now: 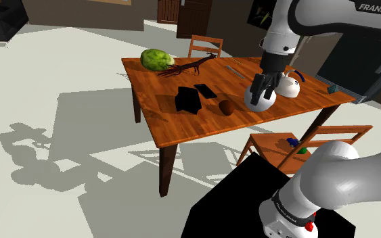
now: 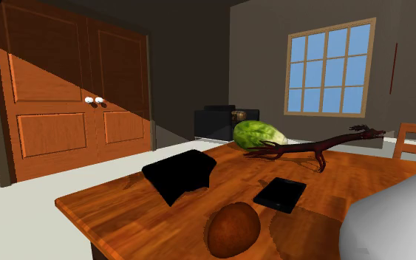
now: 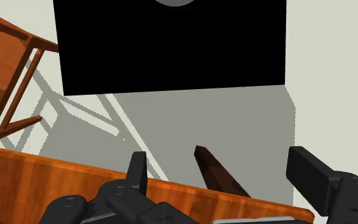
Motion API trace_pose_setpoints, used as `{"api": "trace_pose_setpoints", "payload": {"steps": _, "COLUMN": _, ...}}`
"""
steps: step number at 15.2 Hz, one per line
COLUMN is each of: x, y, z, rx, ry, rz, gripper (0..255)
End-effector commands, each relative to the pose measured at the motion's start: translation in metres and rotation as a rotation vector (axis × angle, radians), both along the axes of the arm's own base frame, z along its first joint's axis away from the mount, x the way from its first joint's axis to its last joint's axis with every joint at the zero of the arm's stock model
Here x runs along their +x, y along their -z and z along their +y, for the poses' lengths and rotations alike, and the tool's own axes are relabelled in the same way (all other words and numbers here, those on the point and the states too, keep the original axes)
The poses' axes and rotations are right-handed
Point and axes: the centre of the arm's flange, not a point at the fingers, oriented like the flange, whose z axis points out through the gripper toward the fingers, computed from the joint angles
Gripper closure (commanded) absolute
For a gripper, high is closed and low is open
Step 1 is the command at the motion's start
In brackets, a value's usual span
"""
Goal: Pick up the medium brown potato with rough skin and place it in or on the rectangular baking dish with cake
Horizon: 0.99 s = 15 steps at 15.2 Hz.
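Shoulder view, rounded dark-brown potato (image 1: 227, 107), lying on wooden table (image 1: 175, 128); gripper (image 1: 260, 100) apart

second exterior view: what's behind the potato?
A flat black slab, then a dark branch and a green leafy head. The potato covers the tabletop strip right behind it.

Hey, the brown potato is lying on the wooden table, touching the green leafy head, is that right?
Not quite. The brown potato is lying on the wooden table, but well apart from the green leafy head, not touching it; the flat black slab lies between them. The second exterior view shows this.
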Motion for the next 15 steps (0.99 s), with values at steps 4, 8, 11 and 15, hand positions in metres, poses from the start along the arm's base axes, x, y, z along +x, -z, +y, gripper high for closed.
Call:
{"api": "trace_pose_setpoints", "payload": {"steps": 4, "x": 0.022, "y": 0.02, "z": -0.027, "rx": 0.025, "ry": 0.033, "rz": -0.024, "gripper": 0}}
{"api": "trace_pose_setpoints", "payload": {"steps": 8, "x": 0.05, "y": 0.047, "z": -0.063, "rx": 0.059, "ry": 0.077, "rz": -0.056, "gripper": 0}}
{"api": "trace_pose_setpoints", "payload": {"steps": 11, "x": 0.07, "y": 0.068, "z": -0.09, "rx": 0.084, "ry": 0.11, "rz": -0.08, "gripper": 0}}
{"api": "trace_pose_setpoints", "payload": {"steps": 15, "x": 0.097, "y": 0.096, "z": -0.126, "rx": 0.117, "ry": 0.154, "rz": -0.112, "gripper": 0}}
